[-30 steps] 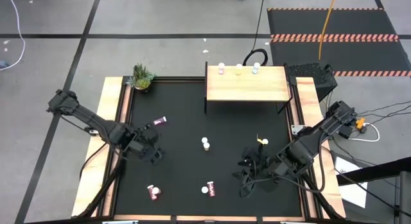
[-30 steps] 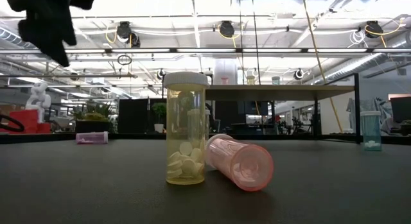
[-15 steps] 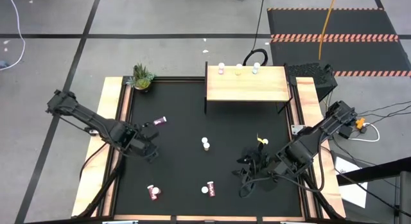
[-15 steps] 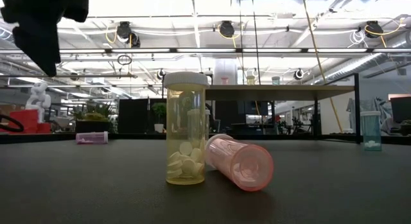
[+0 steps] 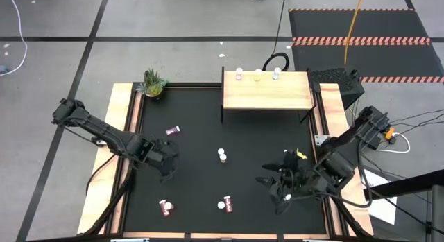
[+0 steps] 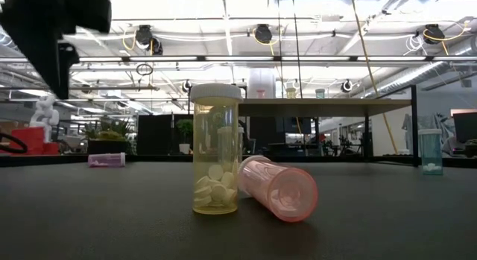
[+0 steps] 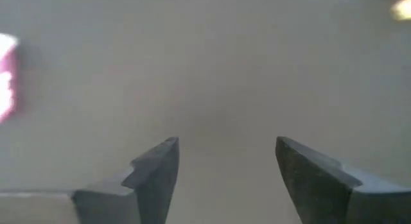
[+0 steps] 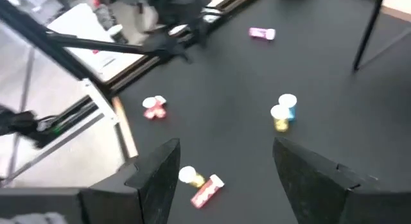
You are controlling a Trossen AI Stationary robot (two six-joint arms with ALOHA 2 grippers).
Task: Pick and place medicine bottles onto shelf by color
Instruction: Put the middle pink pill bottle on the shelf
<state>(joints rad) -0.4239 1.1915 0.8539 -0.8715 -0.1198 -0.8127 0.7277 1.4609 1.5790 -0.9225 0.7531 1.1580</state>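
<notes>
**Both grippers open and empty over the black table**

Left gripper [image 5: 165,161] hung at the left-centre of the high view, its two fingers [image 7: 157,176] standing apart with only bare black table [image 5: 201,117] between them. It held nothing. A pink bottle [image 5: 172,130] lay on its side just above it in the frame, not touching it.

At the lower right of that view the right gripper [image 5: 283,188] was likewise spread wide and empty, raised off the surface.

The shelf [image 5: 266,90] stood at the top centre of the table, with three small bottles [image 5: 257,75] in a row along its far edge. Near the middle of the table a white-capped bottle [image 5: 222,155] stood upright. Two more lay toward the bottom edge: a red one [image 5: 165,207] at lower left and another [image 5: 225,204] at lower centre.

From the low view, an upright yellow bottle [image 6: 216,150] and a tipped pink bottle [image 6: 277,188] touched each other at centre frame.
</notes>
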